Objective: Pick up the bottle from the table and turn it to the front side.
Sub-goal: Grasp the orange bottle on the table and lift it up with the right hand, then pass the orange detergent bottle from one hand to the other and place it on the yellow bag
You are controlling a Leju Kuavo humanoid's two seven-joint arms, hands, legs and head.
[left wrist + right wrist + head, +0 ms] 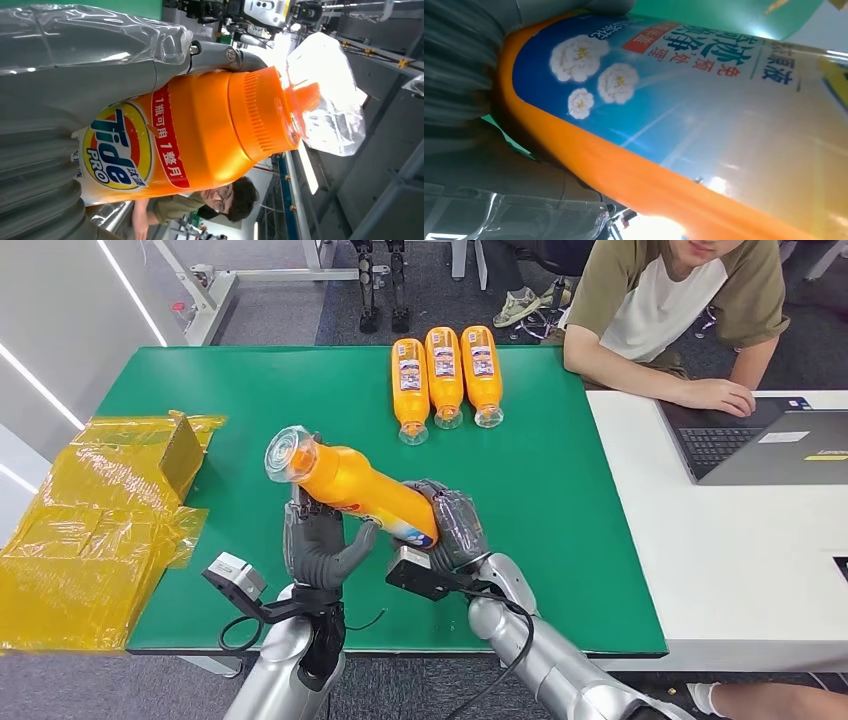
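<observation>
The orange bottle (352, 483), clear cap up-left, hangs tilted above the green table's (540, 490) near half. My right hand (450, 525) grips its base; my left hand (322, 540) cups underneath. Three bottles (445, 375) lie close together by the far edge.

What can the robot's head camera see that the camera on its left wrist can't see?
Head camera alone: three bottles lying in a row, yellow plastic wrap, a laptop, and both hands, left hand and right hand, on the held bottle. Left wrist camera alone: the Tide logo up close. Both: the orange bottle with its clear cap, the green table, and a person.
</observation>
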